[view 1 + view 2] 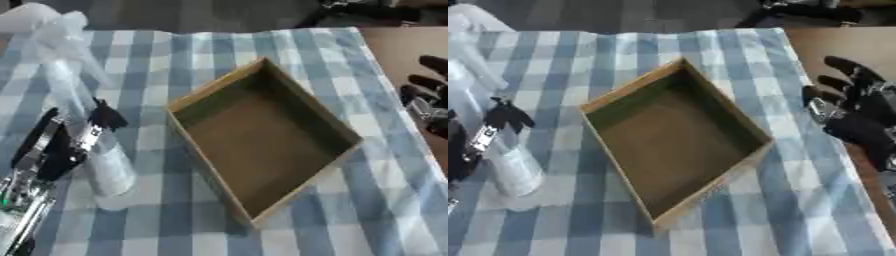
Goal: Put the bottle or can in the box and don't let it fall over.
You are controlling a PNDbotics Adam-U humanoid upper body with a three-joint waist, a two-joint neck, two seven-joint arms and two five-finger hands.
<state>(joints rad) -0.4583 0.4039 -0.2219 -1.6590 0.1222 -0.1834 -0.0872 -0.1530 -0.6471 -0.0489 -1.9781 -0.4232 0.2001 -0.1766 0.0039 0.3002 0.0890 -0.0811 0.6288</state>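
Note:
A clear plastic bottle (108, 169) stands at the left of the checked cloth, its top blurred toward the upper left corner. My left hand (54, 148) comes in from the lower left, and its black fingers curl round the bottle's middle. The bottle's base is at or just above the cloth; I cannot tell which. To the right of the bottle lies an open cardboard box (213, 86), shallow, set askew and with nothing in it. My right hand (857, 111) hangs open at the right edge, beyond the box, its fingers pointing up and left.
A blue and white checked cloth (175, 220) covers the table. Bare brown tabletop (833, 42) shows at the far right. Dark shapes (807, 10) lie past the table's far edge.

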